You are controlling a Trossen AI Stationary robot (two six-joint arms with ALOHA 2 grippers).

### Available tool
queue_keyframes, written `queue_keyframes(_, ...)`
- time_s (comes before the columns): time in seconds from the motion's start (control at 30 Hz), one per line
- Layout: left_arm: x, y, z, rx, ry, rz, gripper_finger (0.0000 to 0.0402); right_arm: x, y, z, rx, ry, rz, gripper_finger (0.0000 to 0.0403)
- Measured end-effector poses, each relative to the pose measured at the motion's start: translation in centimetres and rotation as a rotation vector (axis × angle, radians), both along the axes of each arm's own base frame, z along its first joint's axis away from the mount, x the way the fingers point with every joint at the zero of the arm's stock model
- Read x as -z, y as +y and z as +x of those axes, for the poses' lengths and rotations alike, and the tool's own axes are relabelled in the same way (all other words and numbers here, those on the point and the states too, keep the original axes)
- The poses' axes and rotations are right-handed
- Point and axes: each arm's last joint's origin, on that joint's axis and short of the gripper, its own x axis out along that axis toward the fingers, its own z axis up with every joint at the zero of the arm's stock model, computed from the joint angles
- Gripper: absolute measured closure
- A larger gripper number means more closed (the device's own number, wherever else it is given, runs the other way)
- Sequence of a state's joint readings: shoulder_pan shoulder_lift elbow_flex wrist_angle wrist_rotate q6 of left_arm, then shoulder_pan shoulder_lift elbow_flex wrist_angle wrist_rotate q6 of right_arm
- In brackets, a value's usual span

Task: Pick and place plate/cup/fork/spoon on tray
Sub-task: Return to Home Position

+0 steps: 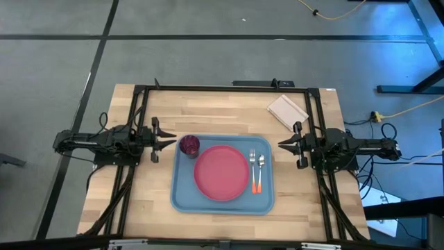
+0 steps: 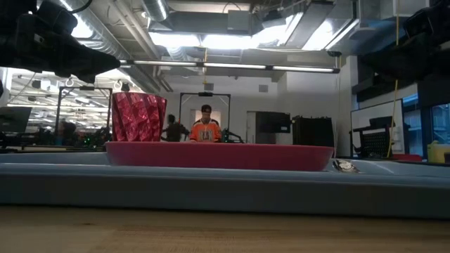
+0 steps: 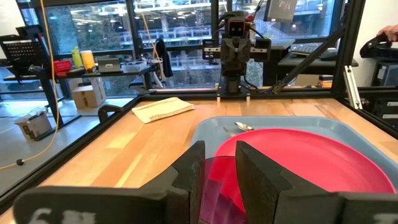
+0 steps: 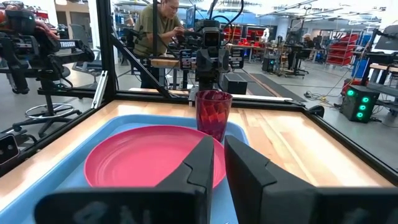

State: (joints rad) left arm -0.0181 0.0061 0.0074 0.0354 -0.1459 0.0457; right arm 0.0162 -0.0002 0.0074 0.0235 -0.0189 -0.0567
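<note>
The pink plate (image 1: 221,172) lies in the middle of the blue tray (image 1: 182,198), which sits on the wooden bench (image 1: 139,208). The dark red cup (image 1: 189,145) stands in the tray's far left corner. The fork (image 1: 253,171) and spoon (image 1: 261,171) lie side by side by the tray's right edge. A beige pad (image 1: 287,111) rests near the bench's far right corner. The left end effector (image 1: 171,142) and right end effector (image 1: 281,144) hang empty at the sides, fingers a little apart. No writing can be read. A person in an orange shirt (image 2: 205,128) stands in the room behind.

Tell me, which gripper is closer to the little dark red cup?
Left. The left gripper hovers just beside the cup, off the tray's edge; the right gripper waits across the tray, beyond the plate.
</note>
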Motion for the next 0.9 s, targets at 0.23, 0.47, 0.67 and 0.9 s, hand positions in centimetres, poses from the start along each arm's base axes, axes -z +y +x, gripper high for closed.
queue_keyframes(0.23, 0.08, -0.12, 0.02, 0.042, 0.008, 0.001, 0.0319, 0.00, 0.00, 0.00, 0.000, 0.000, -0.002, 0.0358)
queue_keyframes(0.47, 0.10, -0.20, 0.02, 0.060, 0.010, 0.002, 0.0319, 0.00, 0.00, 0.00, 0.000, 0.000, -0.001, 0.0358)
queue_keyframes(0.67, 0.11, -0.39, 0.02, 0.082, 0.012, 0.002, 0.0319, 0.00, 0.00, 0.00, 0.000, 0.000, -0.001, 0.0358)
queue_keyframes(0.9, 0.11, -0.52, 0.02, 0.096, 0.012, 0.002, 0.0319, 0.00, 0.00, 0.00, 0.000, 0.000, 0.000, 0.0358)
